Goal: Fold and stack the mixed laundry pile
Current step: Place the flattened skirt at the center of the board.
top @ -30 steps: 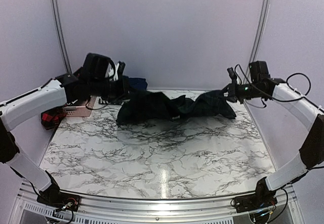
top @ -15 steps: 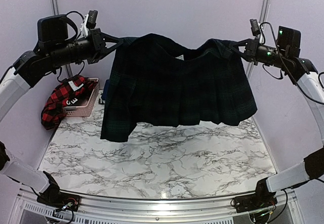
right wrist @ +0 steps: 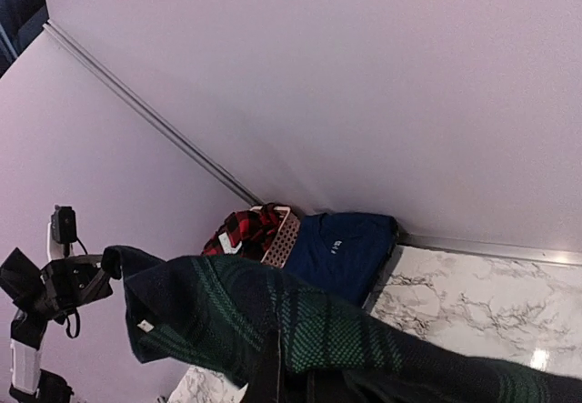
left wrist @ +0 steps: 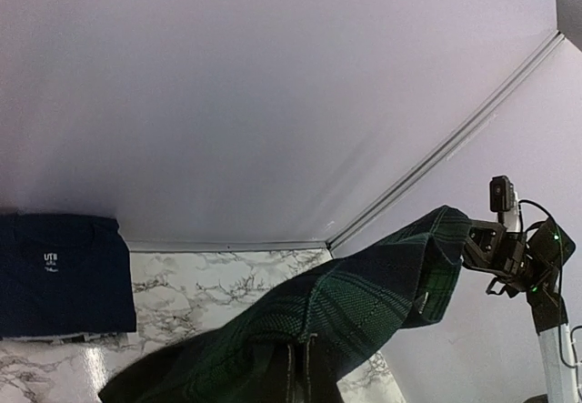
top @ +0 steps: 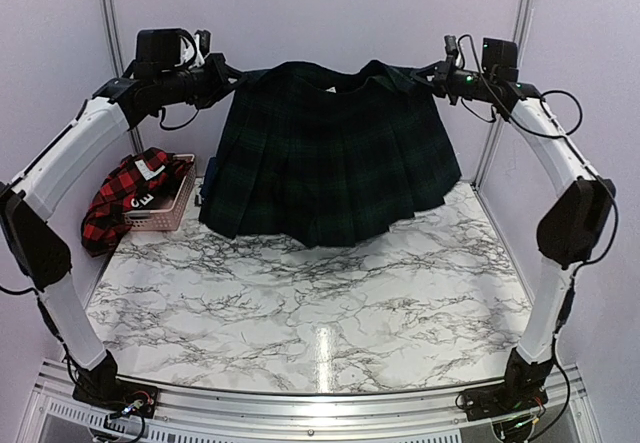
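Observation:
A dark green plaid pleated skirt hangs spread in the air above the back of the marble table. My left gripper is shut on its left waistband corner, my right gripper on its right corner. The waistband stretches between them, and the hem hangs just above the table. The skirt fills the bottom of the left wrist view and of the right wrist view, with my dark fingers showing against it there. A red-and-black checked shirt lies over the basket. A folded navy piece lies at the back.
A pink perforated basket stands at the table's back left, by the left wall. The navy piece lies flat next to it against the back wall. Lilac walls close in the back and both sides. The marble table shows below the skirt.
Both arms lifted the skirt off the table and stretched it out in the air. Since half a second ago the grippers moved back and closer together, and the skirt hangs straighter.

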You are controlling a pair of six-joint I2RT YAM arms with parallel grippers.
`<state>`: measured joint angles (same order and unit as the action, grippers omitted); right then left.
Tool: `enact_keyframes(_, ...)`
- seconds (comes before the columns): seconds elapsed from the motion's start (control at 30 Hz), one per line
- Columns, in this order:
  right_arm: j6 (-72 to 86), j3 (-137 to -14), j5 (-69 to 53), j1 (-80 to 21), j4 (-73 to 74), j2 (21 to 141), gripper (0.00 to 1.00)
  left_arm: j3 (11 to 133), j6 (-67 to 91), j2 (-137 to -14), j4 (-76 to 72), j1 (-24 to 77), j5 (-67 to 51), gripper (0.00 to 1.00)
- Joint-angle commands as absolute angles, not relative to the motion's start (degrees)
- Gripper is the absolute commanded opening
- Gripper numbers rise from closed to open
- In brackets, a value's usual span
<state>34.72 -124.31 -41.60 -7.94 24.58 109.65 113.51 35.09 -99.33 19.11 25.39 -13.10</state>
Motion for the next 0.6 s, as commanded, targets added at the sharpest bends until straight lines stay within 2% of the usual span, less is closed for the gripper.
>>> enact_keyframes(0.0, 41.27, -139.67, -45.94, -8.75, 20.66, 110.76, 0.0, 122.56, 31.38, -95.43, 15.91, 24.42, -19.1, 0.0)
enact_keyframes(0.1, 40.69, -129.46, -47.23, -9.03, 19.25, 103.77, 0.0, 113.28, 30.15, -87.98, 15.73, 24.71, -20.81, 0.0)
enact_keyframes(0.33, 32.31, -86.3, -46.09, -7.51, 25.1, 82.87, 0.0, 75.39, 32.45, -67.35, 15.16, 32.49, -21.89, 0.0)
enact_keyframes(0.37, 30.5, -81.79, -44.94, -7.25, 27.76, 81.4, 0.04, 70.17, 33.76, -65.58, 15.12, 34.78, -22.21, 0.0)
enact_keyframes(0.4, 28.39, -78.37, -42.7, -6.78, 32.4, 80.7, 0.2, 65.32, 34.65, -64.14, 15.19, 36.88, -22.46, 0.04)
enact_keyframes(0.43, 25.99, -75.38, -39.35, -5.62, 36.7, 80.36, 0.35, 61.72, 35.3, -63.0, 16.28, 38.43, -22.57, 0.27)
enact_keyframes(0.47, 24.2, -73.14, -36.76, -4.98, 39.54, 79.88, 0.47, 58.56, 35.73, -61.72, 17.69, 39.38, -22.14, 0.58)
enact_keyframes(0.5, 22.43, -71.84, -32.41, -4.79, 42.05, 79.1, 0.59, 55.6, 35.55, -59.88, 19.87, 39.89, -20.07, 0.93)
enact_keyframes(0.53, 21.37, -71.37, -27.38, -4.75, 43.6, 78.33, 0.73, 54.56, 35.0, -58.08, 21.42, 40.05, -17.67, 0.98)
enact_keyframes(0.57, 20.57, -71.4, -23.76, -4.77, 44.51, 77.75, 0.87, 54.64, 34.15, -56.43, 22.79, 40.08, -14.68, 0.99)
